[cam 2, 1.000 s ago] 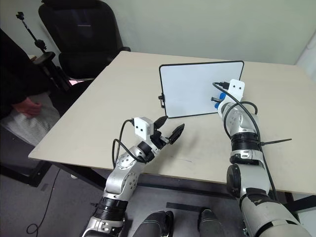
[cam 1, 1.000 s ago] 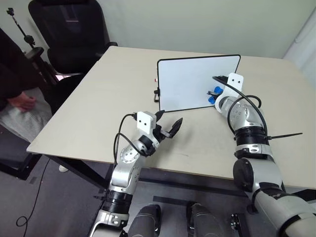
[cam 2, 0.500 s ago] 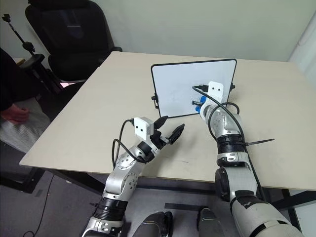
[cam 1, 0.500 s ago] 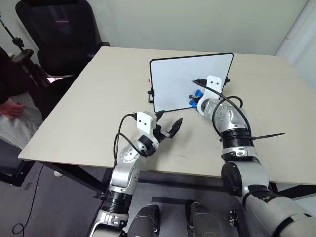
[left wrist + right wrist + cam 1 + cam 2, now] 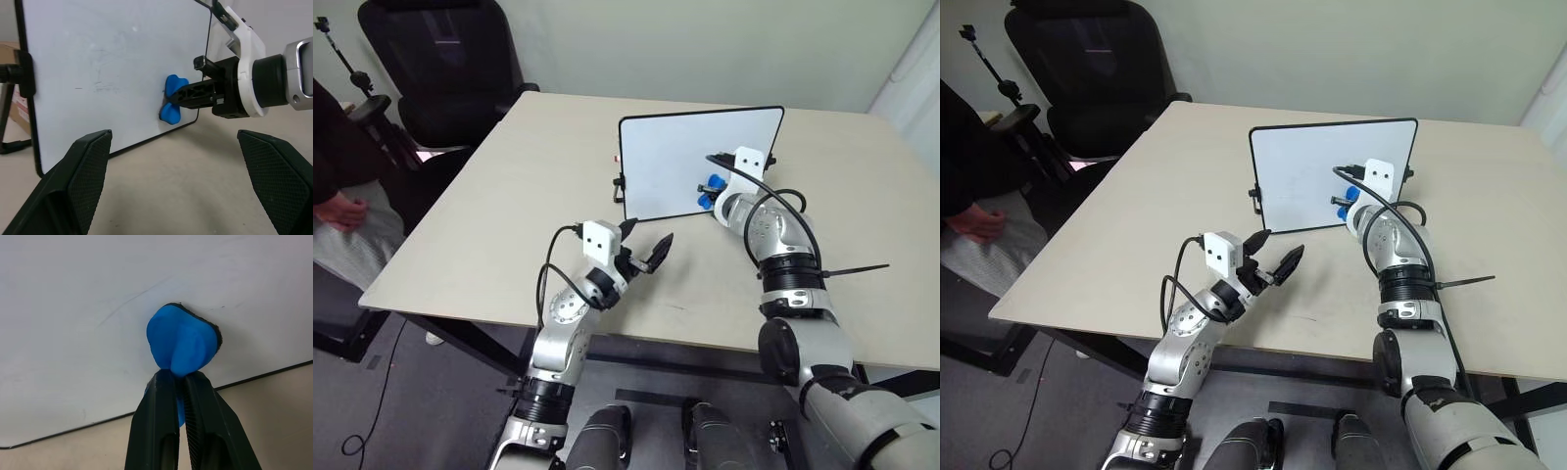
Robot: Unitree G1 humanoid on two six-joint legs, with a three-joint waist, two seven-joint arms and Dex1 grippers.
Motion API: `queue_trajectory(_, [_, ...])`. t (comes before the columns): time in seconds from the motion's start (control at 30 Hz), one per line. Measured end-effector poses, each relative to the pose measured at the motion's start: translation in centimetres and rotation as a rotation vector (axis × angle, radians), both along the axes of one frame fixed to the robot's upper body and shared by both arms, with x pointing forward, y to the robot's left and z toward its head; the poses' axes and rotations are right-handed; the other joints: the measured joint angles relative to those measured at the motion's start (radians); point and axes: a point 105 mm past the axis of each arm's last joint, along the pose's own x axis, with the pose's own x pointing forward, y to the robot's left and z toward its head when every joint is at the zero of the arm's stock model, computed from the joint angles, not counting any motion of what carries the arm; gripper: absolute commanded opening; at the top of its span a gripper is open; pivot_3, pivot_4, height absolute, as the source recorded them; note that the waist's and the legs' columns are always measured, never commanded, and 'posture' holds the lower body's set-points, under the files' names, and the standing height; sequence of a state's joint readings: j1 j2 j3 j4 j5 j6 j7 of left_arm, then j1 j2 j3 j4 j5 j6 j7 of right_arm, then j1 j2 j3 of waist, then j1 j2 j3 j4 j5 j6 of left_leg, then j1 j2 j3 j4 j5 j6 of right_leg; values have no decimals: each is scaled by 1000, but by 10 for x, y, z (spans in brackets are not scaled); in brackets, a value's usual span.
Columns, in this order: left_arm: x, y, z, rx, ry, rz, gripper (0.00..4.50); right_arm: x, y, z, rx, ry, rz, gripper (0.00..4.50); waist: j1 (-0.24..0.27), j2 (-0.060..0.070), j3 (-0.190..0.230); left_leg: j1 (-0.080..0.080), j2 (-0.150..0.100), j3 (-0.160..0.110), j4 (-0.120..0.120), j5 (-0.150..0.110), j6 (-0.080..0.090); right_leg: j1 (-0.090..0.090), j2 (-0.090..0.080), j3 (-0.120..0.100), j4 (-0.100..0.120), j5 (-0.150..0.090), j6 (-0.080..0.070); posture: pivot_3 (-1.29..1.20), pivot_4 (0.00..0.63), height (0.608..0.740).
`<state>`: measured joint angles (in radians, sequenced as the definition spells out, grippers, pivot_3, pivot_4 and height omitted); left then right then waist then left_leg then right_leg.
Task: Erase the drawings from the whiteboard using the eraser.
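Right wrist view: eraser (image 5: 183, 340) clamped in right end effector (image 5: 181, 382)

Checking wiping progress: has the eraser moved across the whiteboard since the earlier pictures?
Yes. The eraser, shut in the right gripper, slid from the whiteboard's lower right corner leftward along its bottom edge.

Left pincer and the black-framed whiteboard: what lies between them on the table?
Nothing: in the left wrist view, bare beige tabletop runs from the open left pincer to the white black-framed whiteboard.

Beige table (image 5: 529, 186), black office chair (image 5: 445, 59) behind it, pale wall (image 5: 705, 44), dark grey floor (image 5: 372, 392)
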<state>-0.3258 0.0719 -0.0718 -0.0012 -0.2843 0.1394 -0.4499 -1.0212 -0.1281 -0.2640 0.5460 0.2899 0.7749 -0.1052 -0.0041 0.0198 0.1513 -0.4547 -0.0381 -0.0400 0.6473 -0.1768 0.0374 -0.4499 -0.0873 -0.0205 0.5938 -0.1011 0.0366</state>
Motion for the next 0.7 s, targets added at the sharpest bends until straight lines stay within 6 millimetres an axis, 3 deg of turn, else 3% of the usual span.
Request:
queue_trajectory(0.43, [0,1,0,1,-2,4,4500,9,-25,-11,-33,27,-111,91,1,0,0,0,0,0,0,0,0,0,0,0,0,0,0,0,150,740])
queue_trajectory(0.57, [1,1,1,1,-3,6,4500,9,-19,-10,-26,23,-92,91,-3,0,0,1,0,0,0,0,0,0,0,0,0,0,0,0,150,740])
queue_trajectory(0.7, [1,3,1,-1,-5,11,4500,6,9,0,0,0,-2,91,-15,0,0,1,0,1,0,0,0,-3,0,0,0,0,0,0,150,740])
